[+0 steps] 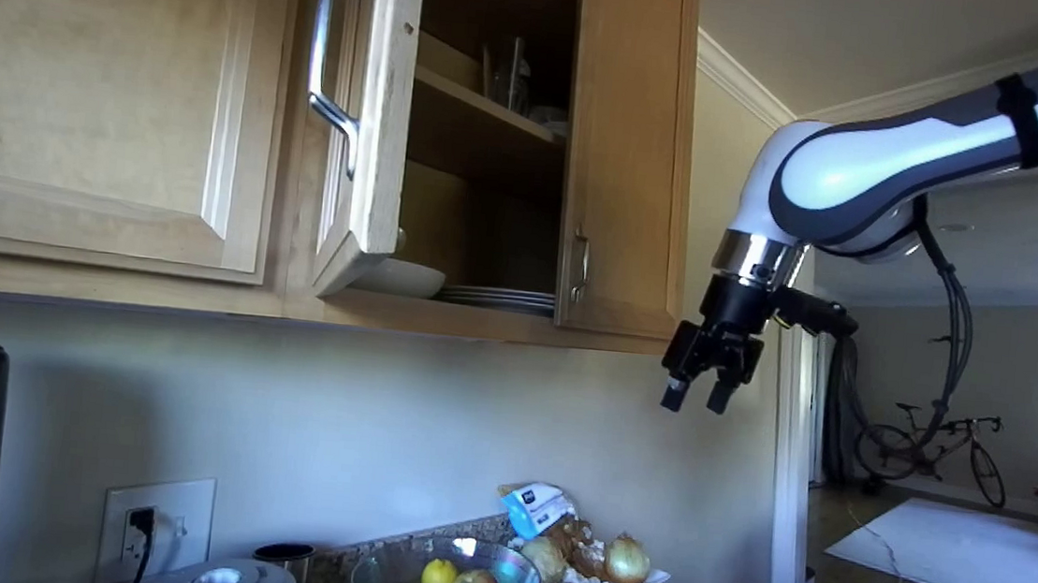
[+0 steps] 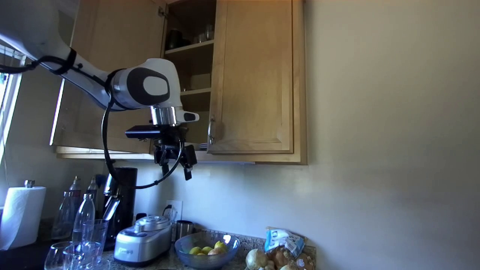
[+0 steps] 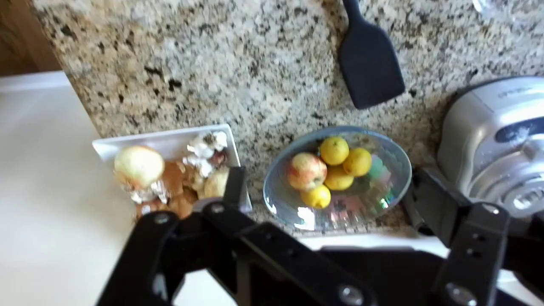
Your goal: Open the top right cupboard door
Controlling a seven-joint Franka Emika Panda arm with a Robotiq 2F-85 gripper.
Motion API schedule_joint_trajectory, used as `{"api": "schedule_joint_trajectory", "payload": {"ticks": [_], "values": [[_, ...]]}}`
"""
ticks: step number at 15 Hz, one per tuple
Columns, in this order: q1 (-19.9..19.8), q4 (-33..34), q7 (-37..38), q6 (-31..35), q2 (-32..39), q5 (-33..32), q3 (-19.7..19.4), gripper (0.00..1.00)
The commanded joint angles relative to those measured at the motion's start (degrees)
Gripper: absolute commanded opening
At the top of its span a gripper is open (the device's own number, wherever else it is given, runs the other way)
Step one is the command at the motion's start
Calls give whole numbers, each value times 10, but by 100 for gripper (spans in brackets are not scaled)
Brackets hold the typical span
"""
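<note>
The top right cupboard door is a tall, light-oak door that is shut. It shows in both exterior views (image 1: 635, 142) (image 2: 255, 75). Its small silver pull (image 1: 580, 265) is near the lower corner on the side of the open cupboard and also shows in an exterior view (image 2: 211, 129). My gripper (image 1: 697, 399) points down, open and empty, apart from the door. Its fingertips hang lower than the door's bottom edge, and it appears left of the pull in an exterior view (image 2: 176, 173). In the wrist view the jaws (image 3: 333, 187) are wide apart; the door is out of that view.
A neighbouring door (image 1: 390, 102) (image 2: 112, 123) with a long bar handle stands open and juts out beside the arm. Shelves hold plates (image 1: 498, 299). Below are a fruit bowl (image 3: 280, 170), an onion tray (image 3: 165, 135), a silver appliance (image 2: 142, 240) and glasses (image 2: 80, 255).
</note>
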Motion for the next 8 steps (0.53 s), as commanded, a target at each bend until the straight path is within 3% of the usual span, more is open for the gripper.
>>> {"api": "schedule_joint_trajectory", "payload": {"ticks": [1, 4, 8], "values": [[18, 7, -11, 102, 1, 7, 6, 100], [22, 26, 0, 173, 13, 3, 16, 100], [16, 65, 5, 218, 37, -5, 24, 100]]}}
